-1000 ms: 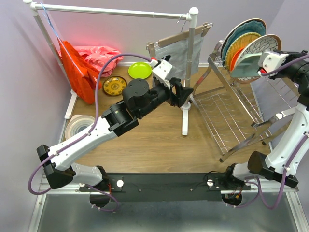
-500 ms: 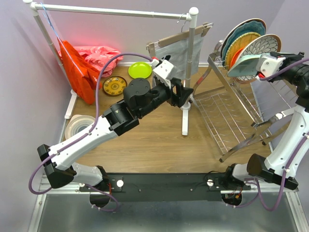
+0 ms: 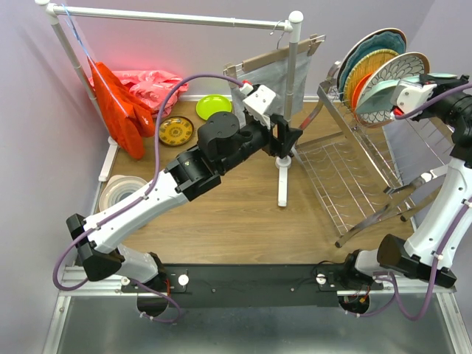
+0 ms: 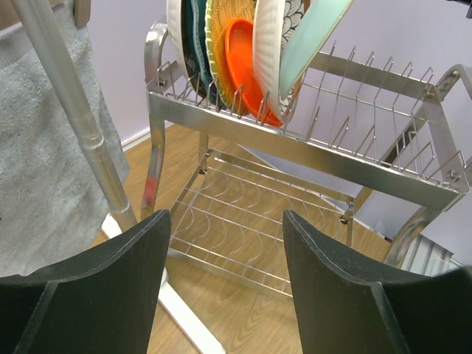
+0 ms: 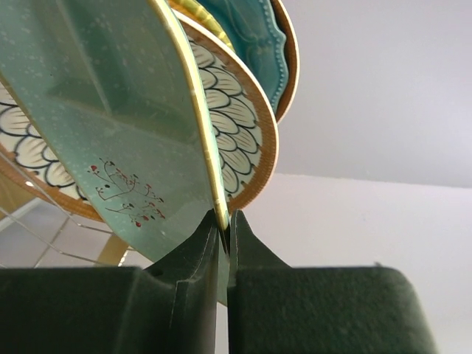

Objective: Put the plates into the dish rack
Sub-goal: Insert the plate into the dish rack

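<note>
The chrome dish rack (image 3: pixel 346 169) stands at the right. Its top tier holds a teal scalloped plate (image 3: pixel 372 44), a woven yellow plate (image 3: pixel 363 68), an orange plate (image 4: pixel 247 63) and a brown-rimmed floral plate (image 3: pixel 404 68). My right gripper (image 3: pixel 394 103) is shut on the gold rim of the mint rectangular tray (image 5: pixel 103 125), which leans against the floral plate (image 5: pixel 232 133). The left gripper (image 4: pixel 226 221) is open and holds nothing. It hangs over the floor beside the rail post, facing the rack (image 4: pixel 310 147). A lime green plate (image 3: pixel 212 107), a yellow-brown patterned plate (image 3: pixel 175 131) and a white ringed plate (image 3: pixel 120 192) lie at the left.
A white pipe clothes rail (image 3: pixel 286 110) with a grey cloth (image 3: pixel 269 77) stands between the left arm and the rack. Red and pink cloths (image 3: pixel 125 92) hang at the back left. The rack's lower wire shelf (image 4: pixel 243 221) is bare.
The left arm has swung right, bringing its open gripper closer to the rail post and the rack. The right gripper has squeezed tighter on the mint tray, which now stands more upright against the floral plate.
</note>
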Available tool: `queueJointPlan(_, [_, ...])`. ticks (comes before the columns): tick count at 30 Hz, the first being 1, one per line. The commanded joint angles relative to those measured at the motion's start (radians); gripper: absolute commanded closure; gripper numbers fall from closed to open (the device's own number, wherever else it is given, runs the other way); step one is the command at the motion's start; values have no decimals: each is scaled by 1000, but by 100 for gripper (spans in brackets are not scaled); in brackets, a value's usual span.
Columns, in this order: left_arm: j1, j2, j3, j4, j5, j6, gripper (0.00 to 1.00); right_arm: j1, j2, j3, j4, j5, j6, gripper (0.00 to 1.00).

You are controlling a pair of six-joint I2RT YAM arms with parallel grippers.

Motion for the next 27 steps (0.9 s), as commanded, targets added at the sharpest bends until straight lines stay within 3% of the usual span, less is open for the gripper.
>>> queueJointPlan(1, [0, 19, 41, -2, 20, 19, 29, 3, -4, 13, 193, -2, 42, 96])
queueJointPlan(27, [0, 5, 6, -1, 19, 11, 29, 3, -75, -47, 208, 40, -10, 97])
